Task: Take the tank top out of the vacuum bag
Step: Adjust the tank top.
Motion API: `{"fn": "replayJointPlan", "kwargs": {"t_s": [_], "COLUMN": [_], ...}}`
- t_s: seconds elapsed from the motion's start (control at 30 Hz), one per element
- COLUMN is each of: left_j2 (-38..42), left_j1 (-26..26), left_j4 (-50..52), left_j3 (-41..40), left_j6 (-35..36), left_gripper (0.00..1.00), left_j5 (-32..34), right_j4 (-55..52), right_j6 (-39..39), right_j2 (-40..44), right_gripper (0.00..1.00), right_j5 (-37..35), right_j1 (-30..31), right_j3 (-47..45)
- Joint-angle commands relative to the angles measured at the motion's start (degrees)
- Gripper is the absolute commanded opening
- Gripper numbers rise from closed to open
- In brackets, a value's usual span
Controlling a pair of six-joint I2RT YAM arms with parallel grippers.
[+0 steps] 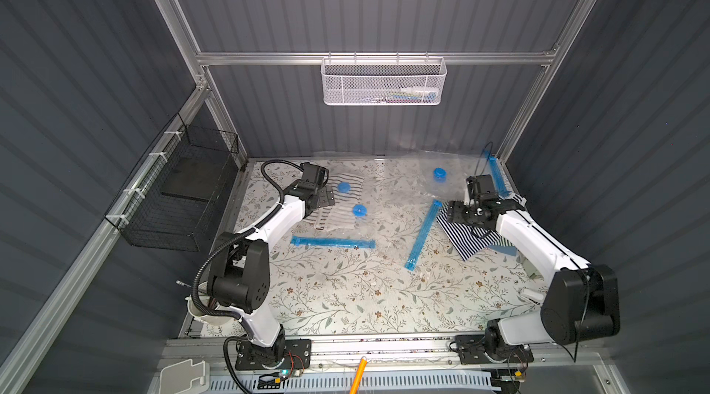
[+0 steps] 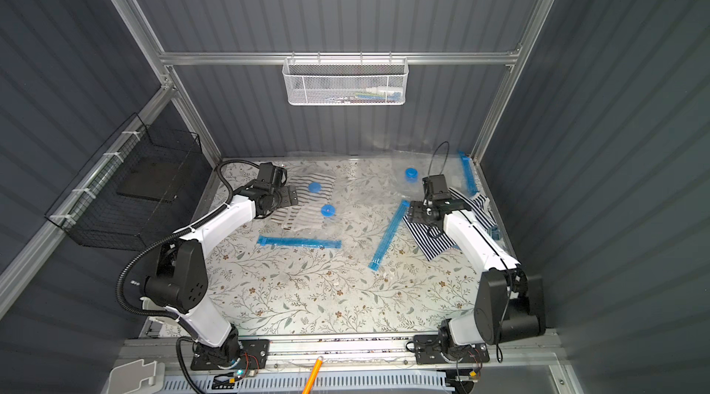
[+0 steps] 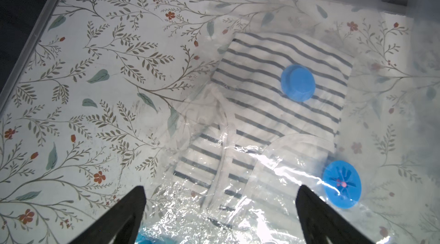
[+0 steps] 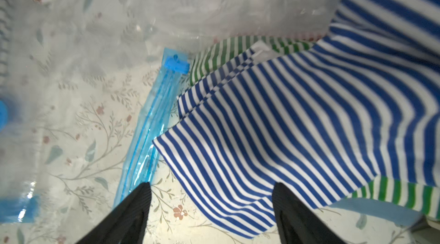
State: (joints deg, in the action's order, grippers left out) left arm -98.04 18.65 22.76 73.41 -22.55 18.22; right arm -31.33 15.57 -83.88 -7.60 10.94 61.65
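A white tank top with thin dark stripes lies folded inside a clear vacuum bag at the back left. The bag carries a blue valve, and a blue zip strip runs along its near edge. My left gripper hangs open just above this bag, holding nothing. On the right, a blue-and-white striped garment lies outside any bag, beside another zip strip. My right gripper is open over that garment's corner.
A third clear bag with a blue valve and zip strip lies at the back right. Green-striped cloth shows by the blue garment. A white mesh basket hangs on the back wall and a black wire basket on the left.
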Motion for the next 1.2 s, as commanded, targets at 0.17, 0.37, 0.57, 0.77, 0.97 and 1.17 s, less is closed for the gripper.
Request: {"fn": "replayJointPlan", "kwargs": {"t_s": [0.17,0.37,0.57,0.77,0.97,1.17], "left_j2": [1.1,0.9,0.4,-0.2,0.2,0.3], "left_j1": [-0.2,-0.2,-0.2,-0.2,-0.4,-0.5], "left_j4": [-0.9,-0.4,-0.4,-0.3,-0.3,-0.4], "left_j3": [-3.1,-3.1,-2.7,-2.3,-2.8,-3.1], "left_j6": [-0.5,0.3,0.7,0.6,1.0,1.0], "left_gripper": [1.00,1.00,1.00,1.00,1.00,1.00], "left_j5": [-0.7,-0.3,-0.3,-1.1,-1.0,-1.6], "right_j4": [-3.7,-4.9,-4.8,-5.6,-5.7,-7.0], "right_j6": [-2.9,-3.7,-3.3,-2.7,-2.1,-1.9], "right_j2": [-7.6,-13.9,-15.5,-18.1,-18.9,-21.7], "right_gripper": [0.80,0.80,0.80,0.80,0.80,0.56], "right_j5": [-15.1,-23.0,-24.6,-28.7,-30.6,-35.3], "right_j1": [8.7,11.4,13.2,15.4,17.2,17.1], "right_j3": [5.7,9.1,8.5,8.0,7.5,9.1]}}
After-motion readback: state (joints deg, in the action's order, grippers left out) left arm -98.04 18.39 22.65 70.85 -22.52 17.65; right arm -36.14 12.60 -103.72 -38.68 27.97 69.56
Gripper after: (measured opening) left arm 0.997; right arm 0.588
